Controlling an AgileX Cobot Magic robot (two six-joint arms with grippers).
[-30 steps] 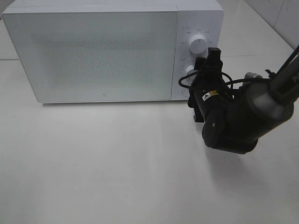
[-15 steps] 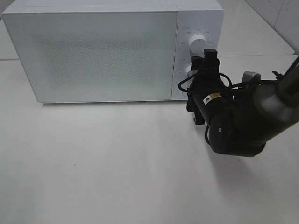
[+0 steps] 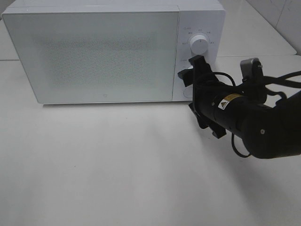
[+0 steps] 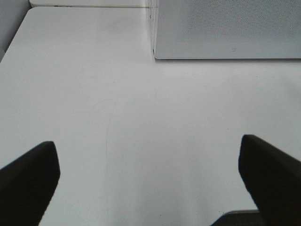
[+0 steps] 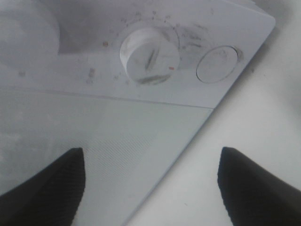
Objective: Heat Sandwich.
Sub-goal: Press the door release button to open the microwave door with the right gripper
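- No sign of the sandwich in any view; presumably behind the shut door (image 3: 94, 52) of the microwave (image 3: 200, 14), but impossible to confirm.
- Expect soft, light, squashy handling: bread layers prone to sliding apart and easy to crush. Best taken across the crust sides with gentle pressure, or lifted from underneath.
- Over to the right hand (image 3: 188, 69): tilted on a slant, reaching in from the right side, fingers spread wide, holding nothing, just in front of the lower knob (image 5: 149, 62).
- From the right wrist camera, that knob framed between the two fingertips, a round button (image 5: 216, 64) just beside it. No contact now, by the look of it.
- Left hand (image 4: 148, 155): also spread wide and empty, hanging over bare counter (image 4: 117, 117) near the microwave's front corner.
- Likely step in hand: drawing the right hand back from the dial after turning it to start the heating.
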